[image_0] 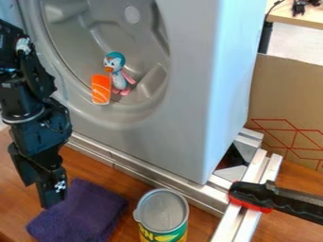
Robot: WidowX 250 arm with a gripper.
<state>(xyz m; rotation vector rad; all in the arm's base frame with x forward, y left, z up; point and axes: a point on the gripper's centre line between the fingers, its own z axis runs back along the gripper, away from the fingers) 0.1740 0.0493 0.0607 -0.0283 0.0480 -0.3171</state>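
Note:
At the left of the view hangs the black gripper (37, 182), over the wooden table and just above the upper left part of a folded dark purple cloth (82, 212). Right of the cloth stands a can (163, 211) with a grey lid and a green and yellow side. Inside the round drum opening of a grey washer-like machine (195, 85), an orange piece with white stripes (101, 89) leans beside a small penguin toy (118, 74) with a blue head and pink feet.
Metal rails (135, 170) run along the machine's base. A black and red clamp (274, 197) grips the rail at the lower right. A cardboard sheet (290, 104) stands behind on the right, with another table (302, 18) beyond it.

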